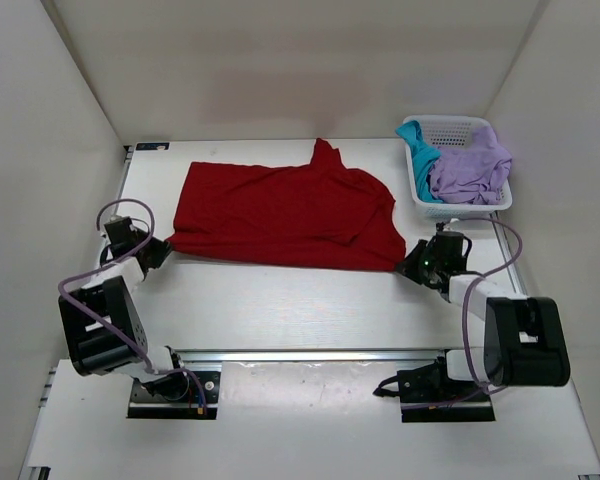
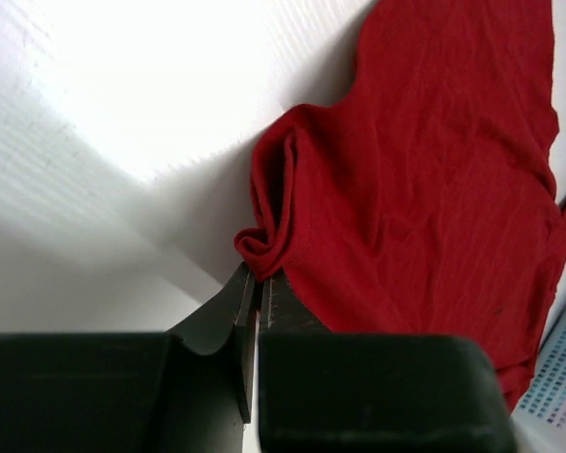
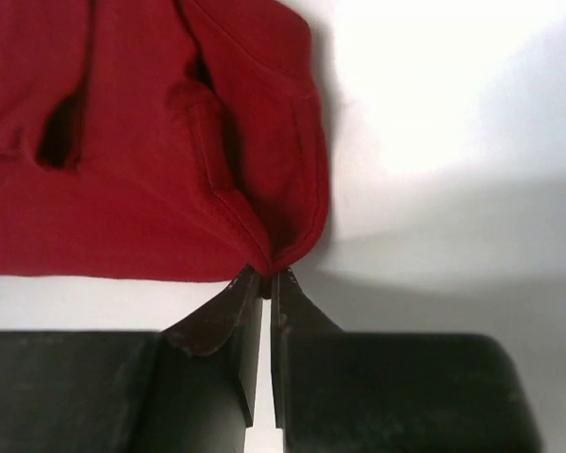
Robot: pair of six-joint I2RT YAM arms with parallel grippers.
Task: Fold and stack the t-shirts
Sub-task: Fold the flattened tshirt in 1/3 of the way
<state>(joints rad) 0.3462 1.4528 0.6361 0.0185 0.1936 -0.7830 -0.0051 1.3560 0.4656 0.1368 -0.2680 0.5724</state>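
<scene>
The left arm [image 1: 100, 320] bends up from its base, then reaches forward and turns in toward the middle. The left gripper [image 2: 255, 281] sits down low. Its two jaws are pressed almost together and pinch a corner of the red shirt [image 1: 280, 215]. The right arm [image 1: 510, 340] does much the same on its own side, bent at the elbow and pointing forward and in. The right gripper [image 3: 267, 278] is low too. Its jaws are squeezed close, with only a thin slit between them, and nip another corner of the shirt. The two grippers are well apart.
</scene>
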